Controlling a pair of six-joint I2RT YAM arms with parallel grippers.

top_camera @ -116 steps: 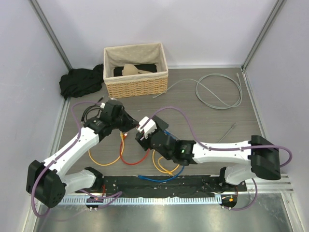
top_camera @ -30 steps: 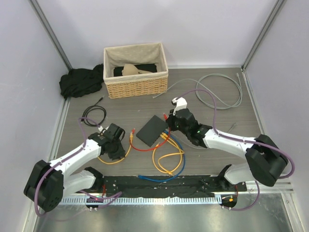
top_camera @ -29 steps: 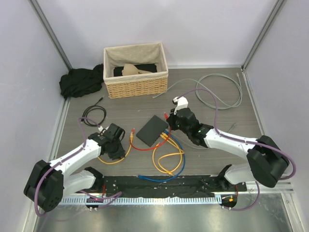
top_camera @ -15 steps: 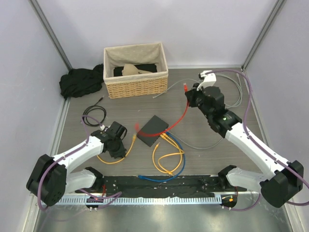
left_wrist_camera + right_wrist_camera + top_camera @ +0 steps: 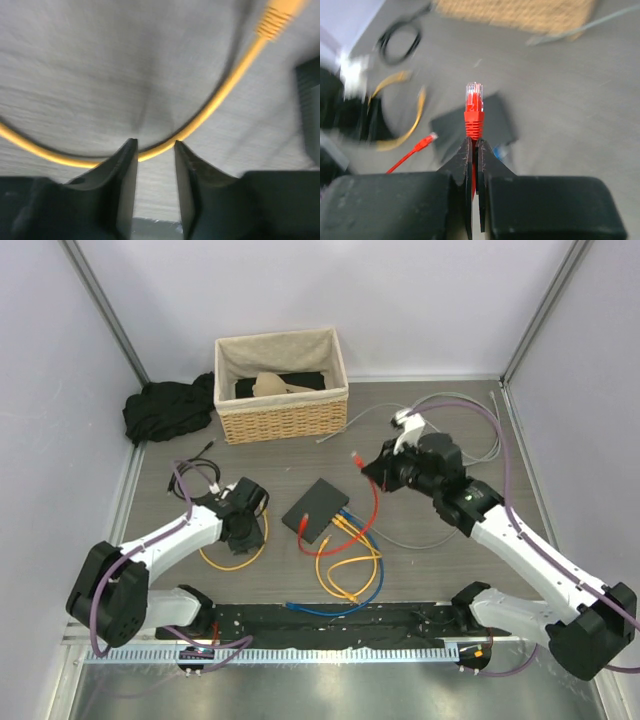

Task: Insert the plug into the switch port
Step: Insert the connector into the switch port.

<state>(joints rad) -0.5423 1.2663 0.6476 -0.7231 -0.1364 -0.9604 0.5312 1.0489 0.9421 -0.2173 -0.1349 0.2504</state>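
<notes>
Your right gripper (image 5: 474, 146) is clenched on the tail of the red plug (image 5: 474, 102). The clear tip sticks out past the fingertips, raised off the tabletop (image 5: 270, 460) up and to the right of the switch (image 5: 318, 508) and not touching it. Your left gripper (image 5: 154, 145) hangs low over the tabletop with its jaws parted and a yellow cable (image 5: 220, 100) crossing at their tips; the view is blurred, but the cable seems loose rather than pinched. The switch lies flat between the two arms, with other cables (image 5: 345, 530) meeting its near right edge.
</notes>
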